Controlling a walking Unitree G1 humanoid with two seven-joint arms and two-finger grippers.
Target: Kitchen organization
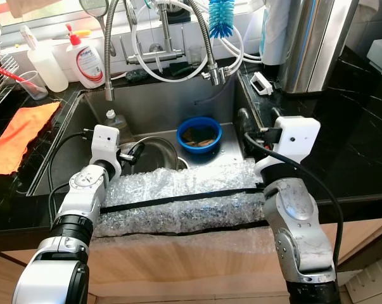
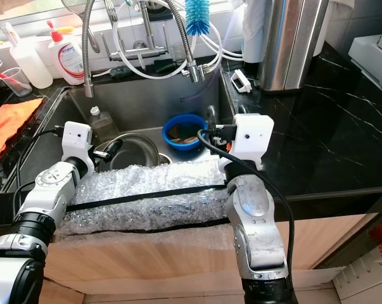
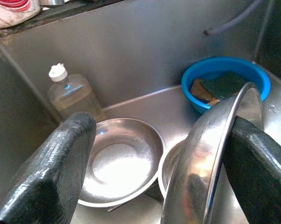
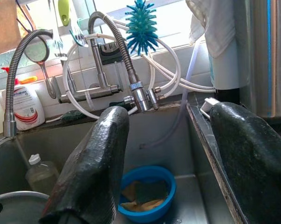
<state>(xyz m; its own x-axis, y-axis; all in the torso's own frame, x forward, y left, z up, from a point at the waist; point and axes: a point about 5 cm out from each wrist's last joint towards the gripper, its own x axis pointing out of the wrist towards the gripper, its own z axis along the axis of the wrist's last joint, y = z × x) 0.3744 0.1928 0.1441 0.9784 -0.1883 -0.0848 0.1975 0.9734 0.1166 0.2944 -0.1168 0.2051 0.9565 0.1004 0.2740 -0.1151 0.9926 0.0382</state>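
Below, left gripper spread wide about a tilted steel bowl's rim in the sink, right gripper wide apart, empty, at the sink's right rim.

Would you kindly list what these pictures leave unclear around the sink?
- Steel bowls: count unclear, a tilted bowl between the left gripper jaws hides them in the left wrist view.
- Soap bottle label: too small in the eye views.
- Blue bowl: partly behind a right gripper finger.
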